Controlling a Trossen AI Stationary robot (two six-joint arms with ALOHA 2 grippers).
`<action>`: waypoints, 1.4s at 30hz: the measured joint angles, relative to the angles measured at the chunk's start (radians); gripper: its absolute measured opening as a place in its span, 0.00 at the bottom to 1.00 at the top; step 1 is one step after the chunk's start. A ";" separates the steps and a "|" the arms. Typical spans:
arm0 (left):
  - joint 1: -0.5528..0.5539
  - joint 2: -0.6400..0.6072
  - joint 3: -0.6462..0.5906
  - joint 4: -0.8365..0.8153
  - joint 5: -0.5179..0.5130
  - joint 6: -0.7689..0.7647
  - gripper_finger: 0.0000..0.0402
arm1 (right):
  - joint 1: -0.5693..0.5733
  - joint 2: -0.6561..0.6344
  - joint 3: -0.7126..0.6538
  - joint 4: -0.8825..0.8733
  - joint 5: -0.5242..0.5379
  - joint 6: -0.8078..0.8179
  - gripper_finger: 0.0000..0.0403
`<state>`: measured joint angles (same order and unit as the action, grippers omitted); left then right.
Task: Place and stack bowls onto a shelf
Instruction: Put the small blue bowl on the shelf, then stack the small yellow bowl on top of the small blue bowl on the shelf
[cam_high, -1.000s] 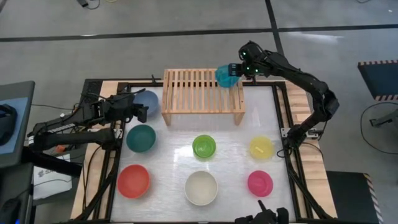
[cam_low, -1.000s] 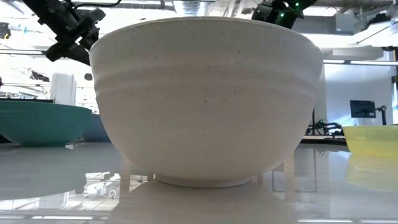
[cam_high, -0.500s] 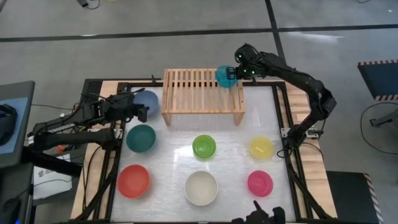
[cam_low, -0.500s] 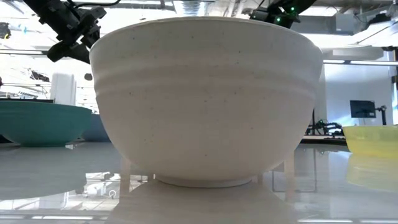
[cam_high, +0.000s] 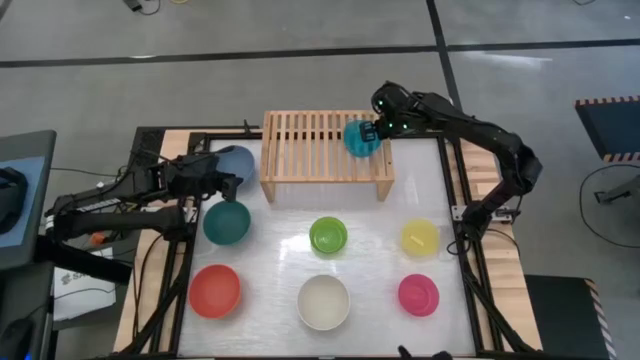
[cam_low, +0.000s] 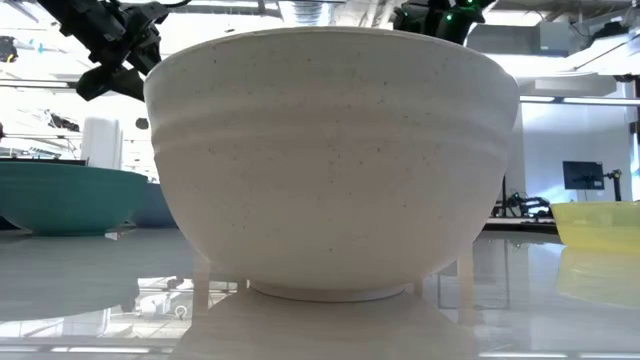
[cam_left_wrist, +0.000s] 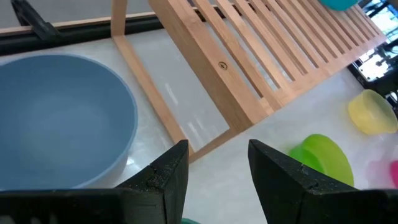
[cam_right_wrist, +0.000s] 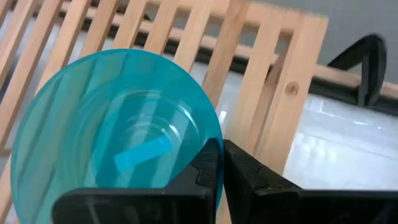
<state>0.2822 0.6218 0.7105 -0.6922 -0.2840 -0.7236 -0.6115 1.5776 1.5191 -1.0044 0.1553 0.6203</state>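
Pinching the rim of the cyan bowl (cam_high: 359, 138), the right gripper (cam_high: 374, 131) holds it over the shelf (cam_high: 305, 150) near the frame's upper centre. Thin, light and stiff by its look, the plastic seems slippery, so a rim grip probably suits it best. At middle left, the left gripper (cam_high: 228, 181), fingers spread, hovers by the slate blue bowl (cam_high: 240, 160).

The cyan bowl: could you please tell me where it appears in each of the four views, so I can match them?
High view: the cyan bowl is over the shelf's right end, held by the right pincer.
Low view: not visible; the cream-white bowl fills the picture.
Left wrist view: a cyan sliver at the shelf's far end.
Right wrist view: large, centre-left, rim pinched.
Shared landmark: the slatted shelf.
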 joint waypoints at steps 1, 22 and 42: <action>-0.006 0.000 0.000 0.000 -0.006 0.000 0.38 | 0.008 -0.005 0.000 -0.007 0.000 0.006 0.09; -0.021 0.000 0.000 0.002 -0.062 0.089 0.38 | 0.030 -0.080 -0.004 -0.021 0.042 0.069 0.37; -0.021 0.000 0.000 0.261 -0.127 0.451 0.38 | 0.408 -0.399 -0.281 -0.295 0.255 0.460 0.40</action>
<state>0.2611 0.6221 0.7105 -0.4315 -0.4110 -0.2729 -0.2035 1.1788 1.2382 -1.2990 0.4102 1.0798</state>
